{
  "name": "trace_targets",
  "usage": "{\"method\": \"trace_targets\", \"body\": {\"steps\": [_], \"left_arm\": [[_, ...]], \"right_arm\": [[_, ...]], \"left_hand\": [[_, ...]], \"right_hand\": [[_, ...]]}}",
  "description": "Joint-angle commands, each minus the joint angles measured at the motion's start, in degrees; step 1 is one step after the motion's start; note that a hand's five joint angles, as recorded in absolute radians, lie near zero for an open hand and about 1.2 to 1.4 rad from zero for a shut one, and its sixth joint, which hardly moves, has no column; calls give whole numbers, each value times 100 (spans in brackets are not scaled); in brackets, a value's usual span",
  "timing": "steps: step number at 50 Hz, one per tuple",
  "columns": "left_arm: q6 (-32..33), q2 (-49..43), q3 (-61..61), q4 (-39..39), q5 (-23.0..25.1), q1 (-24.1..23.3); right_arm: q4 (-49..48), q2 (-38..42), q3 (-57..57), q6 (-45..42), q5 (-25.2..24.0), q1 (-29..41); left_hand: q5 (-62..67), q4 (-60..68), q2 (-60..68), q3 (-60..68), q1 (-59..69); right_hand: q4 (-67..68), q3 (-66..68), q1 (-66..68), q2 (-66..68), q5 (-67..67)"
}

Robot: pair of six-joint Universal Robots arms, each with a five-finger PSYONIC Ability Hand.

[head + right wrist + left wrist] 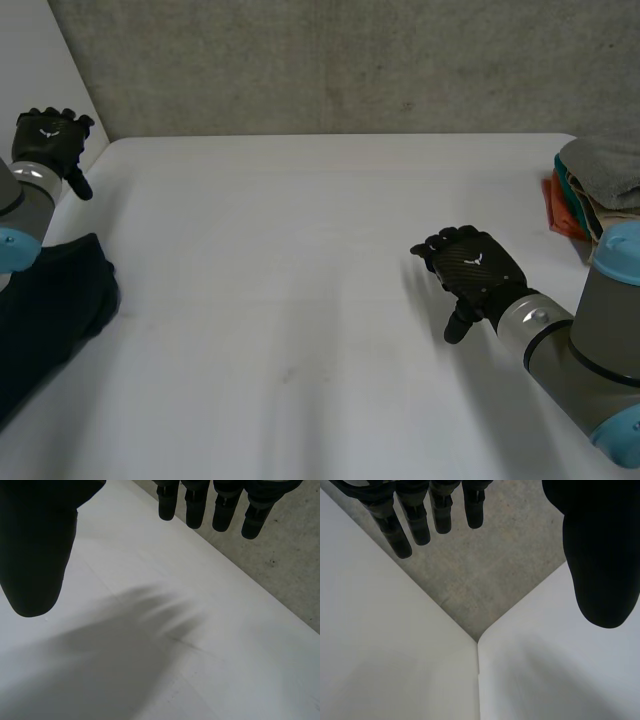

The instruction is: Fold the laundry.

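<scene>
- White worktop [300, 320] lies bare across its near and middle stretch, so nothing is spread out for folding yet.
- Close in at the left edge sits a dark garment [60, 300], bunched up and unfolded, partly under the left arm. I'd take it for the next piece to do.
- Further in on the right, the right robot hand [478, 268] hovers over bare worktop. Its fingers [195, 510] hang straight and loose, the thumb is apart from them, and it holds nothing.
- My read is that this is the gap between pieces. The next move calls for a robot hand to reach the dark garment, pinch an edge and draw it to the middle, where it can be laid flat.
- At the far left corner the left robot hand [48, 140] is raised by the worktop's edge, not far from the garment. Its fingers [417, 525] are straight and empty too.
- At the far right edge stands a stack of folded laundry [598, 190], a grey piece on top with teal, orange and pale layers beneath. That work looks done.
- Behind it all runs a bare concrete wall [330, 60], with a white panel [35, 60] closing off the left side.
</scene>
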Motion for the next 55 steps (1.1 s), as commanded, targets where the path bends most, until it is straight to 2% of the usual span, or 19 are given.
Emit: {"method": "trace_targets", "body": {"steps": [1, 6, 8, 15, 20, 25, 30, 31, 32, 35, 36, 39, 43, 47, 50, 51, 54, 55], "left_arm": [[102, 870, -602, -791, -249, -105], [145, 1723, -1207, -2144, -381, -140], [154, 1944, -1419, -2454, -452, -123], [146, 2840, -2649, -2868, -707, 97], [277, 3105, -3546, -2509, -584, 316], [540, 2974, -4293, -1553, -365, 536], [734, 2596, -4576, -681, -373, 651], [769, 2534, -4576, -558, -382, 668], [822, 2438, -4558, -365, -408, 695], [884, 2349, -4497, -179, -452, 712], [884, 2358, -4418, -135, -478, 686], [823, 2471, -4269, -152, -522, 616], [507, 2928, -4031, -188, -558, 274], [-116, 3613, -3558, -231, -584, -375], [-495, 3799, -3293, -363, -601, -807], [-722, 3869, -3145, -511, -610, -1147], [-987, 3887, -2950, -846, -637, -1720], [-1101, 3835, -2880, -1073, -645, -2105]], "right_arm": [[5, -75, 13, -9, -1, -11], [5, -75, -5, -18, -1, -11], [32, -75, -5, -1, 0, -3], [155, -101, -13, 131, -176, -11], [181, -233, -13, 245, -229, -46], [190, -321, 4, 263, -238, -64], [190, -312, 22, 237, -229, -73], [190, -312, 31, 228, -220, -73], [190, -312, 39, 219, -220, -73], [190, -312, 48, 175, -211, -90], [181, -312, 48, 166, -211, -99], [181, -330, 48, 123, -194, -126], [164, -374, 57, 122, -194, -169], [155, -418, 31, 114, -194, -231], [155, -435, 22, 131, -194, -266], [155, -462, 13, 131, -194, -301], [155, -479, 4, 140, -194, -363], [146, -506, -4, 140, -194, -415]], "left_hand": [[-280, -154, -170, -189, -126], [-280, -154, -170, -189, -126], [-280, -154, -170, -189, -126], [-280, -154, -170, -189, -126], [-280, -154, -170, -189, -126], [-280, -154, -170, -189, -126], [-280, -154, -170, -189, -126], [222, 348, 332, 314, 377], [1927, 2053, 2037, 2019, 2082], [4559, 4685, 4669, 4650, 4714], [6650, 6776, 6760, 6741, 6805], [6720, 6846, 6830, 6811, 6874], [6720, 6846, 6830, 6811, 6874], [6720, 6846, 6830, 6811, 6874], [6720, 6846, 6830, 6811, 6874], [6720, 6846, 6830, 6811, 6874], [6720, 6846, 6830, 6811, 6874], [6720, 6846, 6830, 6811, 6874]], "right_hand": [[-179, -170, -282, -183, -284], [-179, -170, -282, -183, -284], [-179, -170, -282, -183, -284], [-179, -170, -282, -183, -284], [-179, -170, -282, -183, -284], [-179, -170, -282, -183, -284], [-179, -170, -282, -183, -284], [-179, -170, -282, -183, -284], [-179, -170, -282, -183, -284], [-179, -170, -282, -183, -284], [-179, -170, -282, -183, -284], [-179, -170, -282, -183, -284], [-179, -170, -282, -183, -284], [-179, -170, -282, -183, -284], [-179, -170, -282, -183, -284], [-179, -170, -282, -183, -284], [-179, -170, -282, -183, -284], [-179, -170, -282, -183, -284]]}}
